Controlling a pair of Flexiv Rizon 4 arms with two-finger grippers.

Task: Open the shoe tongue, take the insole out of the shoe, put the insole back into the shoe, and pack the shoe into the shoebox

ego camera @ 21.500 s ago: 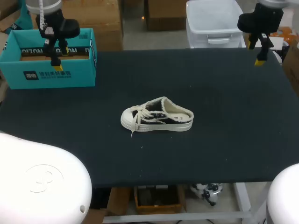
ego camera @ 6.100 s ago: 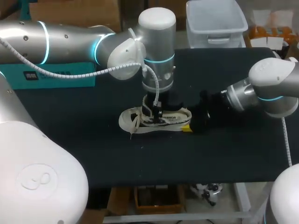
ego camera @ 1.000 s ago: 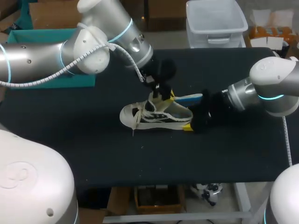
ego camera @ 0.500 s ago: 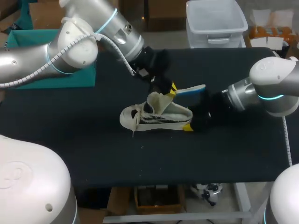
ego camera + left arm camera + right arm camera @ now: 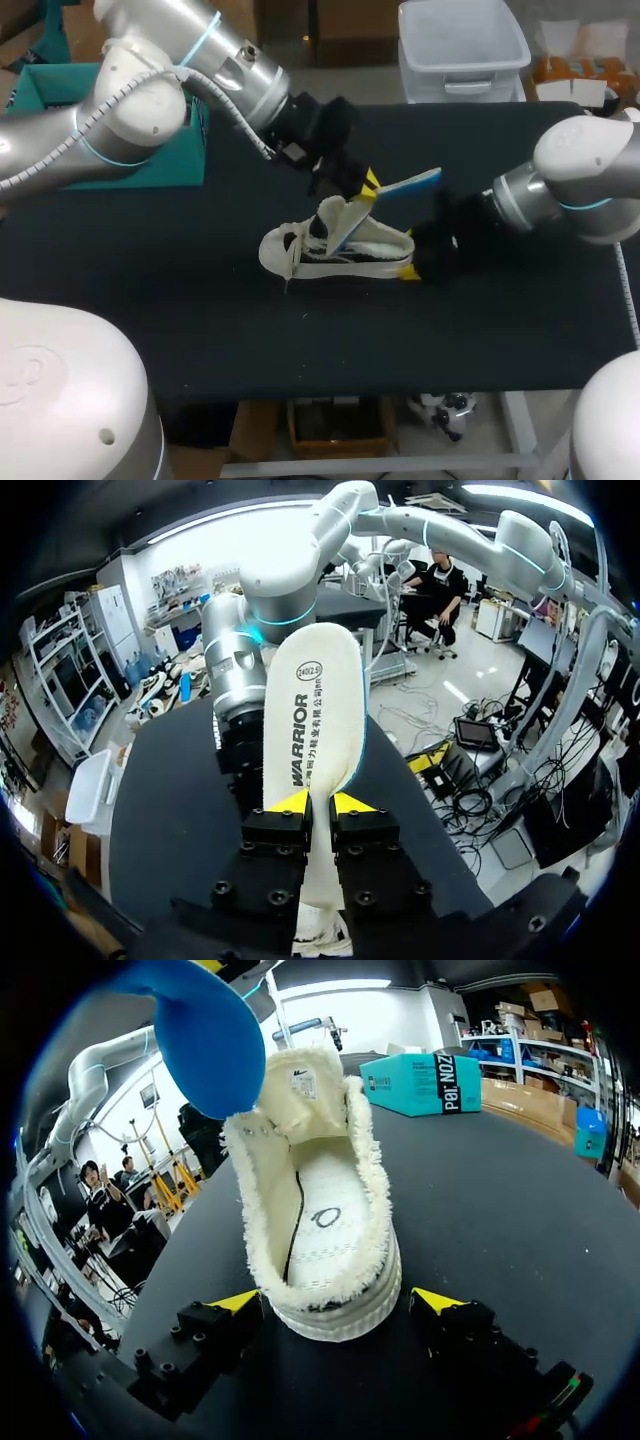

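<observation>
A white canvas shoe lies on its sole in the middle of the black table, toe to the left, with its tongue folded up. Above the shoe's opening my left gripper is shut on the insole, white on top and blue beneath, which hangs clear of the shoe. In the left wrist view the insole runs out ahead between the fingers of that gripper. My right gripper stands open around the heel of the shoe, its tips a little off the sides.
The teal shoebox stands at the table's back left, partly hidden by my left arm; it also shows beyond the shoe. Bare black tabletop lies in front of the shoe.
My left gripper has lifted the insole up out of the shoe, and the arm has drawn back to the left. My right gripper's fingers have spread away from the heel.
</observation>
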